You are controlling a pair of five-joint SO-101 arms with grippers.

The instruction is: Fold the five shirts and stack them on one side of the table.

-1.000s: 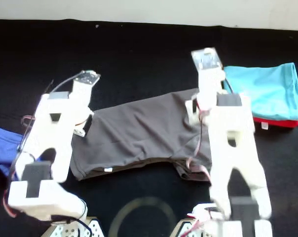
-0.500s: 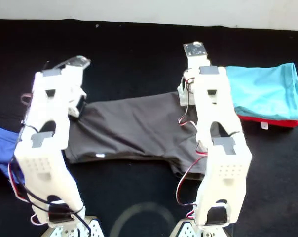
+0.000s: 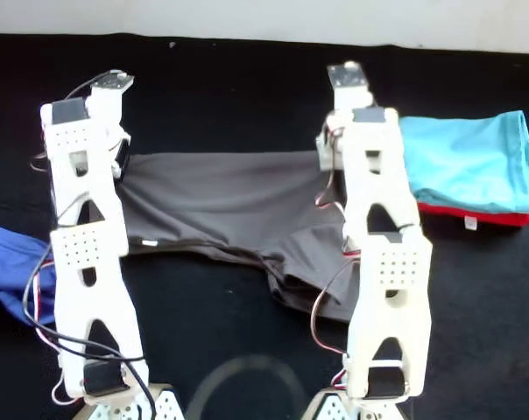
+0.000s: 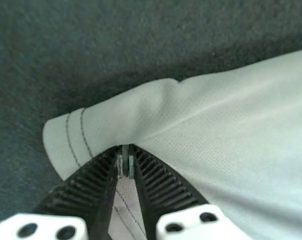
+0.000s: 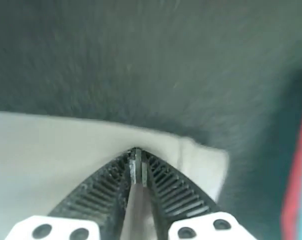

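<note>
on the black table [image 3: 247,87], the wide grey fabric shirt [image 3: 221,201] now lies flatter: the left gripper [image 4: 125,152] and right gripper [image 5: 136,156], each pinching a hem corner, have drawn its far edge outward and straight, likely readying it for folding.

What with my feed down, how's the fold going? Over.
Left pincer shut on grey shirt corner; right pincer shut likewise. Near edge bunched. Folded stack lies close by.
</note>
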